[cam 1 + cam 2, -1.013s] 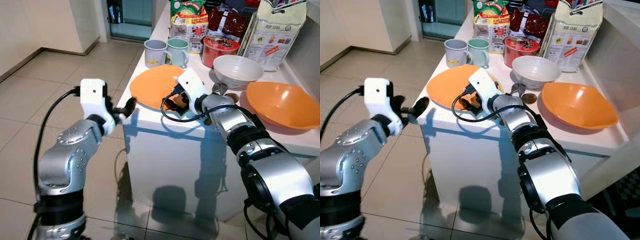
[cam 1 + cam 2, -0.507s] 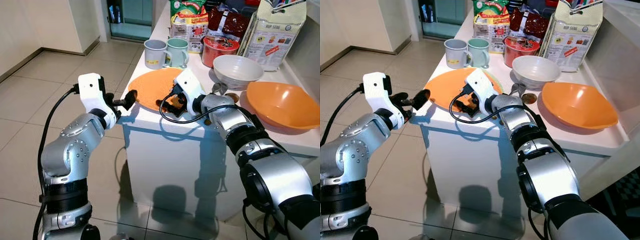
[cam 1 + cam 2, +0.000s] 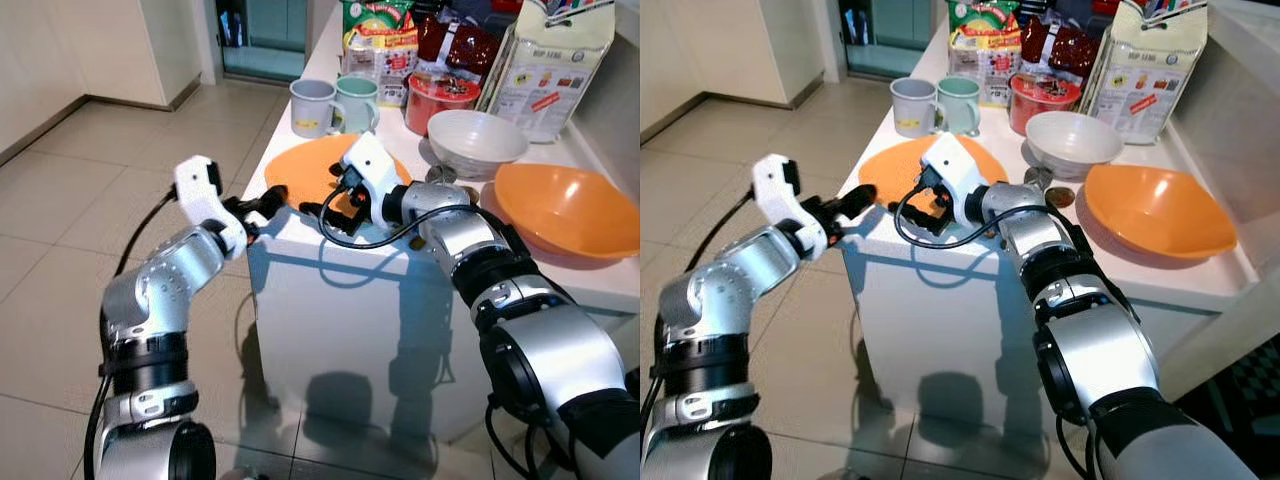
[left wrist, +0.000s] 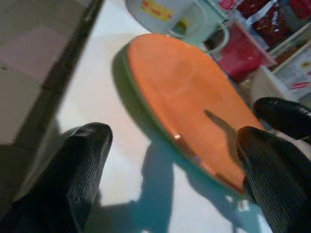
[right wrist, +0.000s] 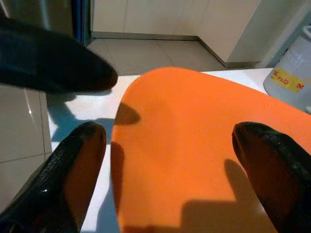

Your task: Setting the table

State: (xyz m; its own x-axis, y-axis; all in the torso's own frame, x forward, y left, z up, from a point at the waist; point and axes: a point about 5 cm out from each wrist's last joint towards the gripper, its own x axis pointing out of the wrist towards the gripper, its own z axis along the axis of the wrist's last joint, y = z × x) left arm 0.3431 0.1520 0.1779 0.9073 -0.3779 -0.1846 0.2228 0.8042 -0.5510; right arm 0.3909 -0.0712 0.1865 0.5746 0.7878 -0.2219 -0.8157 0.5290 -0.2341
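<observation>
The flat round orange plate (image 3: 320, 165) lay on the white countertop (image 3: 300, 225), at its near left corner, close to the counter's edge. The right gripper (image 3: 325, 205) hovered over the plate's near edge with its two black fingers spread apart, clamped on nothing; in the right wrist view both fingers (image 5: 73, 170) straddled the plate's orange surface. The left gripper (image 3: 262, 203) reached in from the floor side to the counter's corner, just beside the plate's left rim, its fingers (image 4: 82, 165) likewise apart and holding nothing.

Behind the plate stood a grey mug (image 3: 311, 106) and a pale green mug (image 3: 356, 103), side by side. Further right were a red-lidded instant noodle cup (image 3: 438, 98), a white ceramic bowl (image 3: 476, 140) and a large shallow orange bowl (image 3: 565, 210). Food packets (image 3: 378, 40) and a white paper sack (image 3: 555, 65) lined the back.
</observation>
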